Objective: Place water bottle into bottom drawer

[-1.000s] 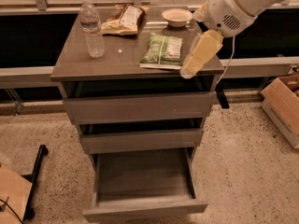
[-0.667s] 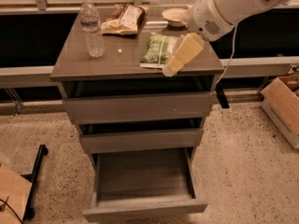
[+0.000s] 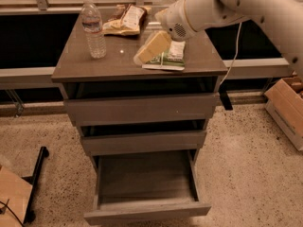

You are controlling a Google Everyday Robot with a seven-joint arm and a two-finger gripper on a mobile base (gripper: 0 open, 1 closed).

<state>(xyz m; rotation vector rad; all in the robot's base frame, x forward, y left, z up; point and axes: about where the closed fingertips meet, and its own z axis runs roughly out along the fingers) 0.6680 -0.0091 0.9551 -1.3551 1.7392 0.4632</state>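
Locate the cardboard piece (image 3: 13,195) and the black stand (image 3: 35,174) on the floor at the far left.

On the counter (image 3: 118,66), find the water bottle (image 3: 93,28). It stands upright toward the front-left corner, close to the left edge, with its white cap on. It touches nothing but the counter.

Next, note the snack bag (image 3: 125,20) lying at the back edge, near the middle.

Right of centre, identify the gripper (image 3: 142,56). It hangs low over the middle of the counter, angled down toward the left, with its tip over the left end of the green packet (image 3: 165,59). The gripper is open. It is well apart from the water bottle. The white arm (image 3: 222,6) runs up past the back-right corner.

Below the counter, observe the two upper drawers (image 3: 142,109). Beneath them, the bottom drawer (image 3: 147,212) is pulled out toward you, and its inner floor is visible.

A cardboard box (image 3: 286,109) sits on the floor at the far right.
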